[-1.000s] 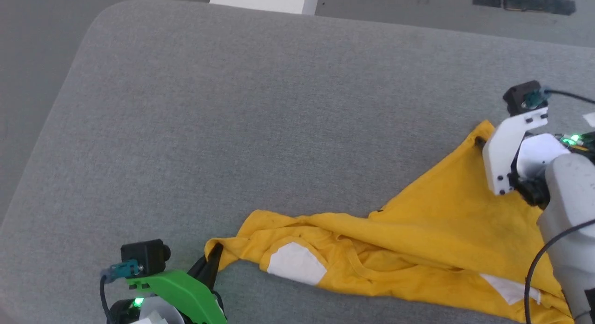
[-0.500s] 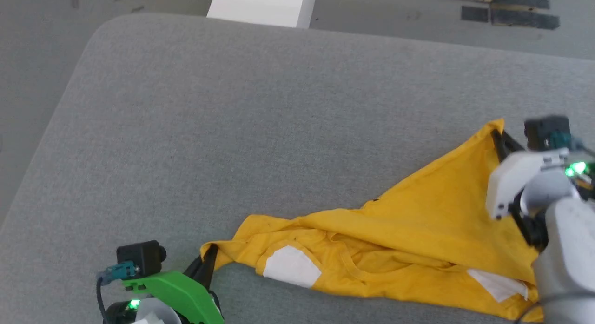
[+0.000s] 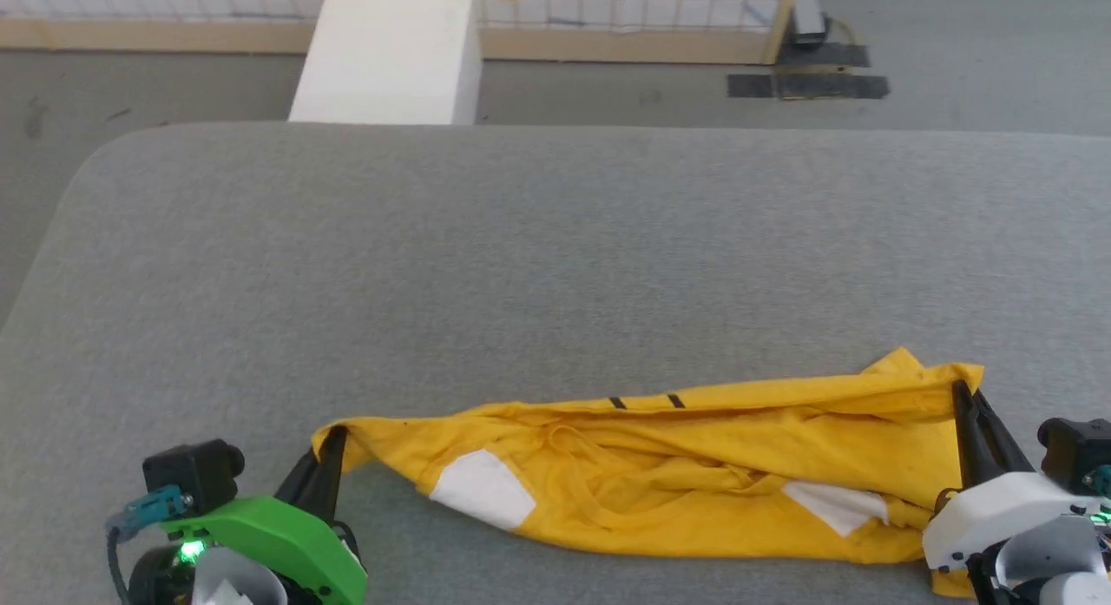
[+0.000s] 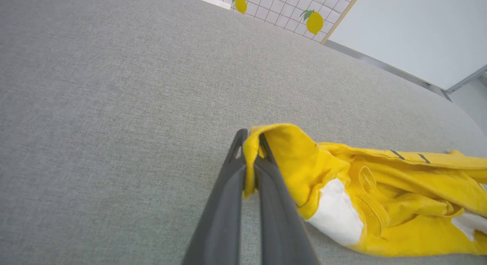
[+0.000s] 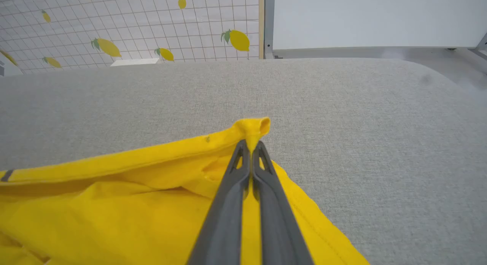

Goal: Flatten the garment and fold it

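Note:
The garment [image 3: 694, 466], a mustard-yellow T-shirt with white patches and two short black stripes, lies bunched in a long band across the near part of the grey table [image 3: 521, 258]. My left gripper [image 3: 330, 444] is shut on the band's left end, its fingers pinching a fold of cloth [image 4: 252, 143]. At the right end, my right gripper [image 3: 962, 397] is shut on a corner of the garment [image 5: 114, 204], the cloth tip poking out above the fingertips [image 5: 251, 147]. Between the two grippers the garment [image 4: 380, 196] is wrinkled and folded on itself.
A white box [image 3: 386, 54] stands on the floor beyond the table's far edge. Behind it runs a gridded white backdrop [image 5: 133, 25] with lemon prints and a wooden base. Dark tape strips [image 3: 807, 84] mark the floor. Bare grey tabletop stretches beyond the garment.
The right gripper has shut on the garment's corner and risen toward the near right, drawing the cloth into a long band. The head camera has tilted up, bringing the backdrop into view.

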